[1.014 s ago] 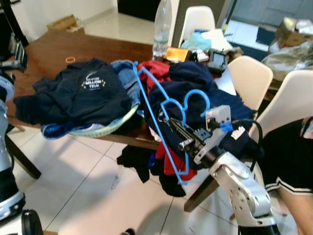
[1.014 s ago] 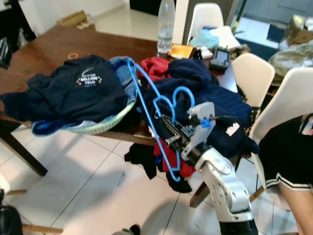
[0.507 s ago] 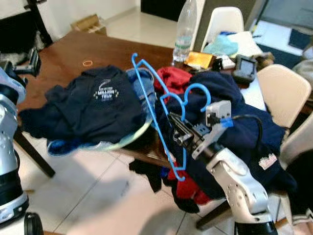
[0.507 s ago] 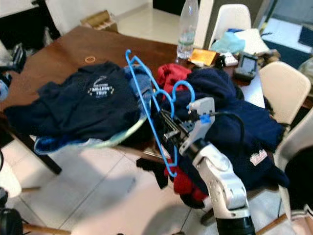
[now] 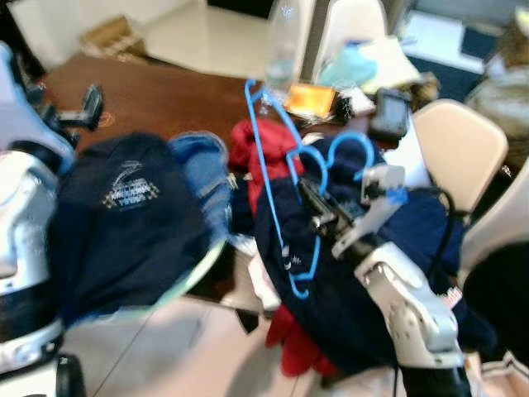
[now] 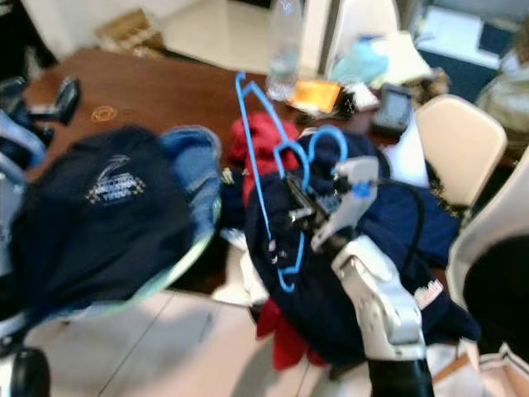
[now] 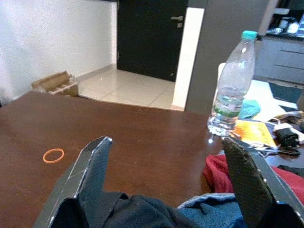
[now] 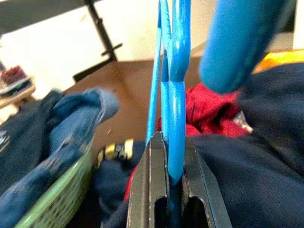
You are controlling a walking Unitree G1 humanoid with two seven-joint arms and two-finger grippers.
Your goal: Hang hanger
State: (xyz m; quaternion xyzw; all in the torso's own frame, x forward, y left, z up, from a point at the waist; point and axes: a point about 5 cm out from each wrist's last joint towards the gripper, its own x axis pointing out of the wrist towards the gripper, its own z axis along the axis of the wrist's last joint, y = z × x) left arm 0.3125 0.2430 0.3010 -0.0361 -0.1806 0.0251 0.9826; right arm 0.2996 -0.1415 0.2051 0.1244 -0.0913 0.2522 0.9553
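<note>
Reaching up and fwd from lower right, the right arm is bent at the elbow, with the right gripper [image 5: 312, 207] raised over the clothes pile at the table edge. Jaws nearly shut, pinched on the blue hanger [image 5: 285, 178] near the base of its hook; wrist view confirms the blue bar clamped between both fingers [image 8: 151, 183]. Hanger held tilted, hook curled toward the gripper, frame down against navy clothes [image 5: 347, 281] beside red garment [image 5: 248, 149].

Left arm raised at left side; left gripper [image 7: 166, 175] hovers above dark shirt [image 5: 124, 215] in green basket [image 5: 194, 277], jaws wide apart, nothing held.

Table [image 7: 142, 142] carries water bottle [image 7: 230, 90] and orange rubber band [image 7: 53, 155]. White chair [image 5: 459, 145] behind table. Head views blurred.
</note>
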